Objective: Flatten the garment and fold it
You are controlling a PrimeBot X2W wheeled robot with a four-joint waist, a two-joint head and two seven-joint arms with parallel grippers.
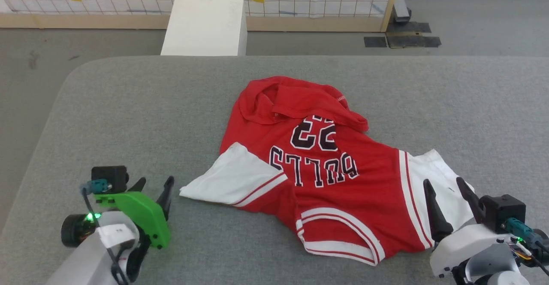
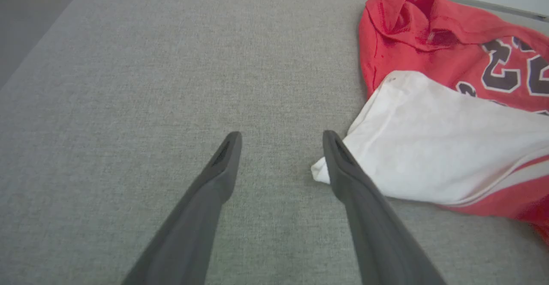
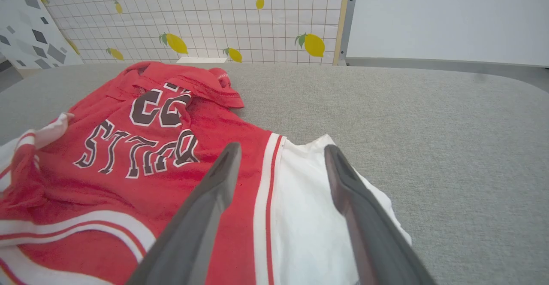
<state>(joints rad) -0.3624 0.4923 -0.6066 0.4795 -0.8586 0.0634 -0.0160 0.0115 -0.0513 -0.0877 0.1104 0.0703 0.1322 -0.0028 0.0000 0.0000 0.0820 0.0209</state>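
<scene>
Garment [image 1: 326, 169] lies rumpled, print up, on the grey table [image 1: 128, 117], from its middle to the near edge, with the far part folded over itself. Left gripper [image 1: 156, 181], toward the near left corner, has its fingers spread and empty just beside the tip of one white sleeve [image 1: 233, 177]. Right gripper [image 1: 442, 182], also spread and holding nothing, is over the other white sleeve [image 1: 429, 165].

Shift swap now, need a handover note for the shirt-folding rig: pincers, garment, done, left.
Left pincer: open, empty, over bare table beside the left white sleeve.
Right pincer: open, empty, poised over the right white sleeve.
T-shirt: mid-table, print up, rumpled, far edge flopped over itself.
Done: sleeves out to each side.
Left: flatten far edge and wrinkles, then all folds.
</scene>
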